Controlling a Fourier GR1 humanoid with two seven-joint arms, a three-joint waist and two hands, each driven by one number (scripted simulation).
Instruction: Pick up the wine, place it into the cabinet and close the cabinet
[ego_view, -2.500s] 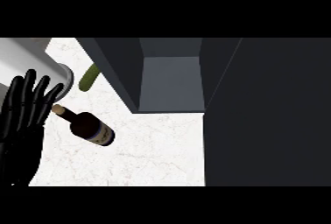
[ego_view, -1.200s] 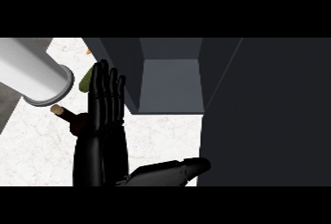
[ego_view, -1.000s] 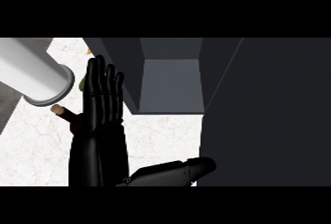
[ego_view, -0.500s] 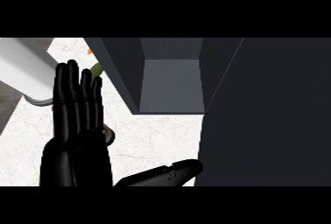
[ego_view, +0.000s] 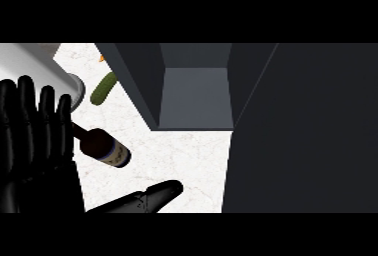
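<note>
While the wine bottle (ego_view: 100, 145) stands upright on the desk (ego_view: 177, 160), the pick-up is not yet made, so the task looks to be at its first step: the reach. At the far left the left hand (ego_view: 37, 150) comes up from the lower edge. Its fingers are straight and close side by side, and its thumb (ego_view: 148, 196) is held out to the right over the pale stone top. It holds nothing. Above its fingertips a grey cylinder (ego_view: 33, 65) slants in from the upper left corner; what it is I cannot tell.

The bottle sits just right of the fingers, neck towards them and partly hidden behind them, base lower and further right in the view. Further up lies a green cucumber (ego_view: 103, 88), apart from the bottle.

To the right the cabinet (ego_view: 193, 95) stands open, its grey inside bare as far as can be seen. A dark panel (ego_view: 303, 130), probably its door, fills the right side.

Next, I judge, the hand must turn and come down so that fingers and thumb close round the bottle's body, then lift it across into the opening.

The bottle carries a pale label (ego_view: 117, 158) near its base; no writing on it can be read.
</note>
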